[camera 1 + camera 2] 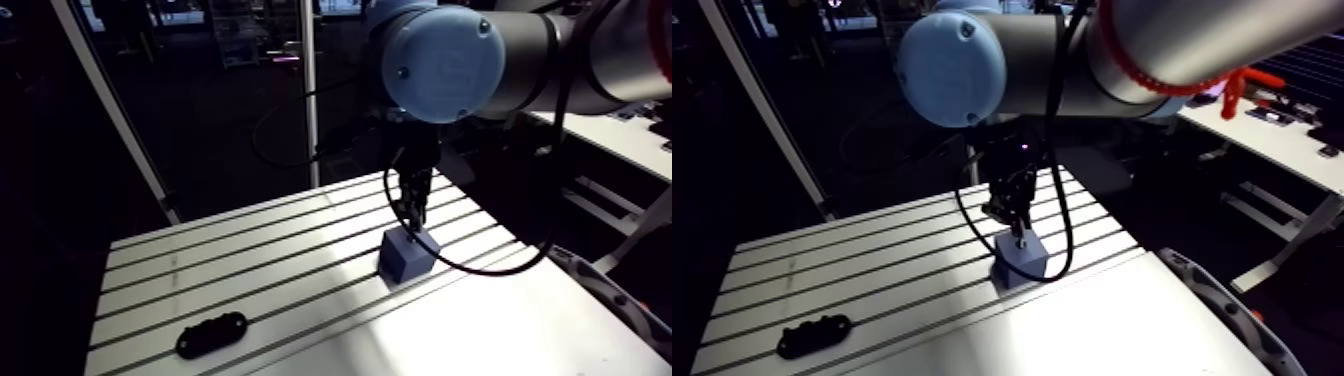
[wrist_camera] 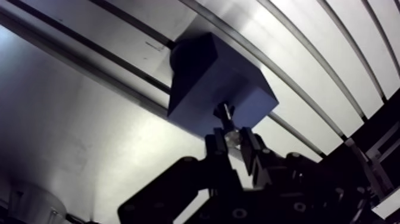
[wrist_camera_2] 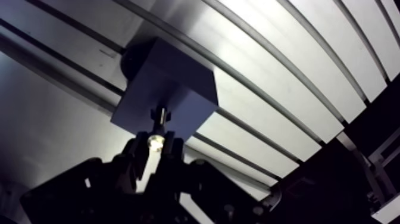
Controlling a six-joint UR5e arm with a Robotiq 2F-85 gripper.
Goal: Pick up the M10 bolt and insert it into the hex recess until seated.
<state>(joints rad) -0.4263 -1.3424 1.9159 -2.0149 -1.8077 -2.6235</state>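
Here's the black two-fingered tool (image 2: 233, 140) hanging right over a squat blue rectangular block (image 2: 214, 83), which sits across the grooves of the slotted aluminium bench (image 1: 250, 250). The fingers are clamped on the small bright steel M10 bolt (image 3: 159, 119). They pinch its upper end, so the rest juts out ahead of the fingertips, pointing down at the block's top face. Which end is the head, I can't make out.

In the wrist view the bolt's lower tip is at that top face, near its middle, touching or a hair off. The hex recess itself is lost in shadow behind the bolt, so there's no telling whether it has gone in at all.

On handling, it's a rigid bit of metal and light for this arm, but smooth, so I'd expect it to twist or slide in the pads if it's pushed off-axis. The high grip looks sensible, since it leaves the lower length free to go in. Nothing visible pins the block down, so a sideways shove might nudge it.

Well apart, near the bench's front, lies a black oblong part (image 1: 211, 334), out of play.
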